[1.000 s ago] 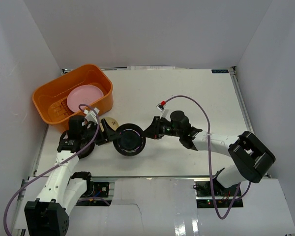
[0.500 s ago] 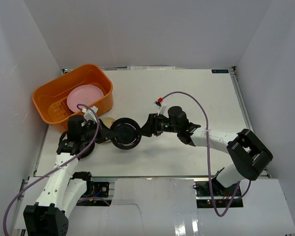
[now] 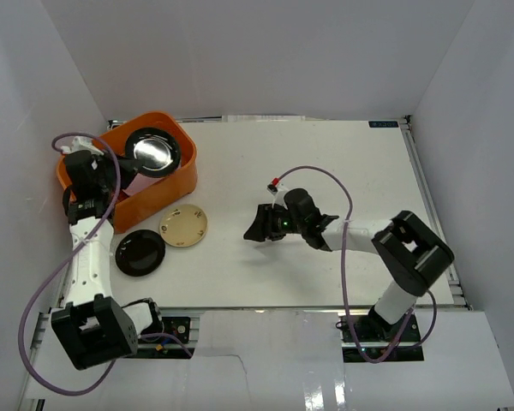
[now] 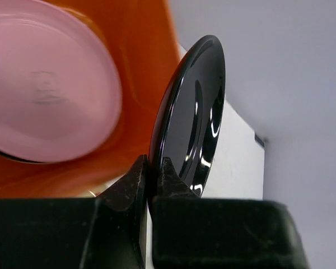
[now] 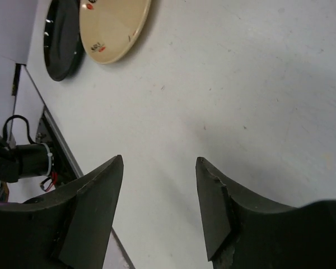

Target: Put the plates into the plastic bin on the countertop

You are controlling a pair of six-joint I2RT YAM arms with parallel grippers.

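Observation:
My left gripper (image 3: 122, 168) is shut on the rim of a glossy black plate (image 3: 152, 150), held on edge over the orange plastic bin (image 3: 170, 183). In the left wrist view the fingertips pinch the black plate (image 4: 187, 129) at its lower rim, with a pink plate (image 4: 45, 84) lying in the bin (image 4: 143, 67) below. A second black plate (image 3: 140, 252) and a tan plate (image 3: 183, 226) lie on the white countertop (image 3: 343, 163) just in front of the bin. My right gripper (image 3: 257, 224) stands open and empty over the middle of the countertop; the right wrist view shows bare countertop (image 5: 224, 84) between its fingers.
White walls close in the countertop on three sides. A purple cable (image 3: 325, 171) loops over the right arm and another (image 3: 68, 141) arches above the left wrist. The right wrist view shows the tan plate (image 5: 115, 25), the black plate (image 5: 61, 39) and the countertop's near edge (image 5: 50, 134).
The black plate passed from the right gripper to the left. The left arm swung it up and left over the bin. The right gripper opened and sank slightly.

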